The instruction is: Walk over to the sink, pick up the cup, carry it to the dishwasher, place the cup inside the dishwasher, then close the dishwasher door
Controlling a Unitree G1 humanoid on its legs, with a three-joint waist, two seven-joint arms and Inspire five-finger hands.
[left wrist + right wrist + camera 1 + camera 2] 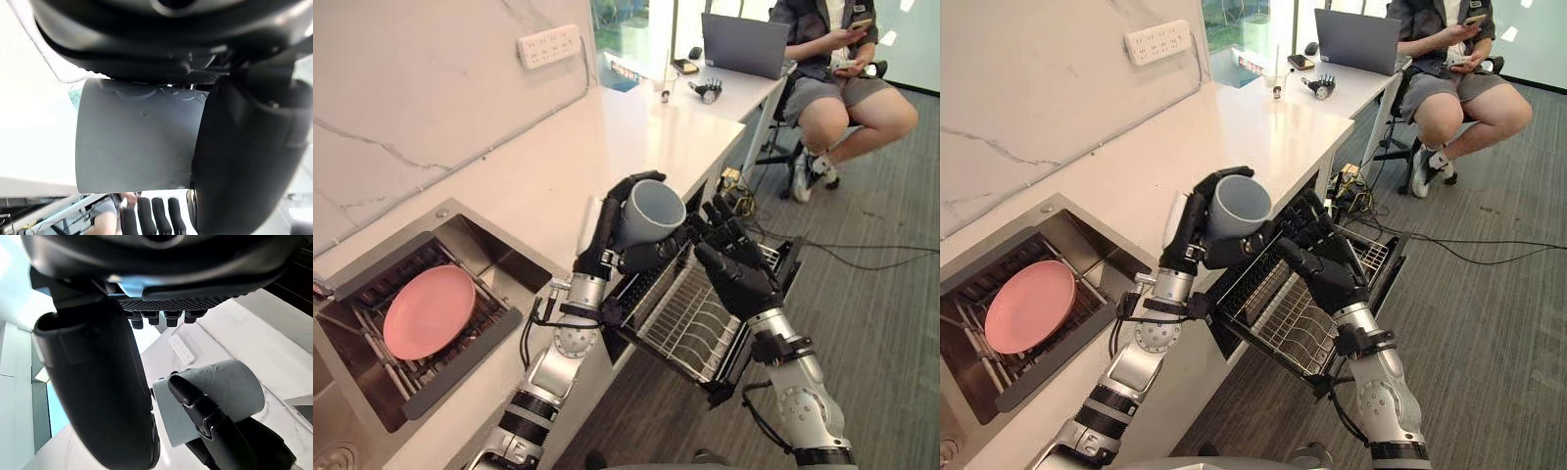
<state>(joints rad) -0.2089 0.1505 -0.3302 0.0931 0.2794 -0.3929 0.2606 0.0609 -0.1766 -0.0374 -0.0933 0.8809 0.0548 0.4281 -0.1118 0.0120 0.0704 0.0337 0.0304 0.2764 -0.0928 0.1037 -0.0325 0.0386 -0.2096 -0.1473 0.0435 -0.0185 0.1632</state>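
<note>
While the pink plate [429, 311] lies in the rack down in the sink [460, 230] at far left, the white countertop [607, 147] runs away beside it, a power strip [548, 44] up on the marble wall. Moving right, here's the left hand [605, 240], raised at the counter's edge with fingers and thumb wrapped round the grey cup [651, 213]. The cup is up in the air, tilted, its open mouth facing upward and toward the camera, and the left wrist view shows its grey wall right against the palm. Below it, the dishwasher's wire rack [690, 323] stands drawn out from under the counter. Just right of the cup hovers the right hand [739, 274], over the rack, fingers loosely extended toward the cup and holding nothing. Far right, a person [842, 88] sits at a desk with a laptop [744, 44].
</note>
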